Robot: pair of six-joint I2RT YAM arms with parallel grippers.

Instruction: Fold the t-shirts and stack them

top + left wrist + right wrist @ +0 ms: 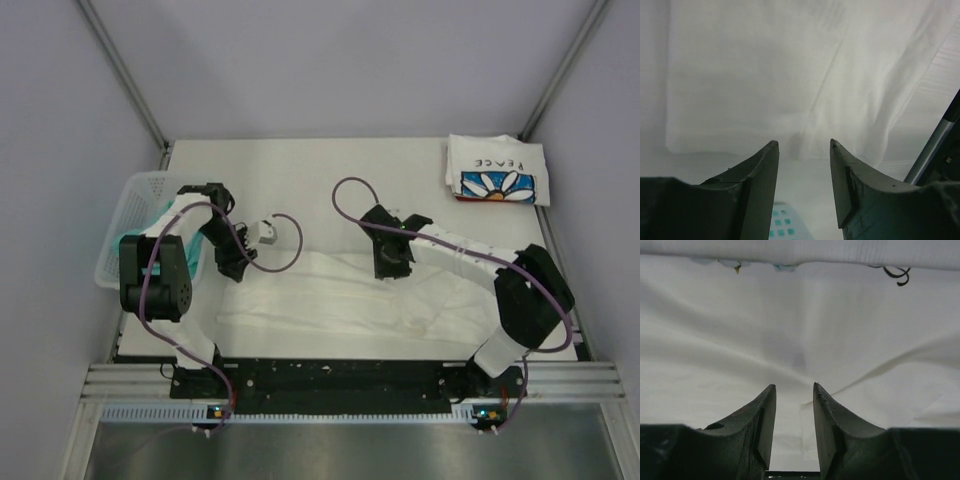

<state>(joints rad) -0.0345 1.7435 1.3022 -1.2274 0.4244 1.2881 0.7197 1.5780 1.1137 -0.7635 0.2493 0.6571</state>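
The top view looks steeply down from high at the near side of the counter (330, 170), far enough off to take in all of it, with the large white shirt (330, 300) spread near its middle. The left wrist view sits close over that shirt's left end, facing across the cloth past the left hand (802, 146). The right wrist view hangs just as close over the shirt's far edge, looking past the right hand (793, 386). All three views share the shirt.
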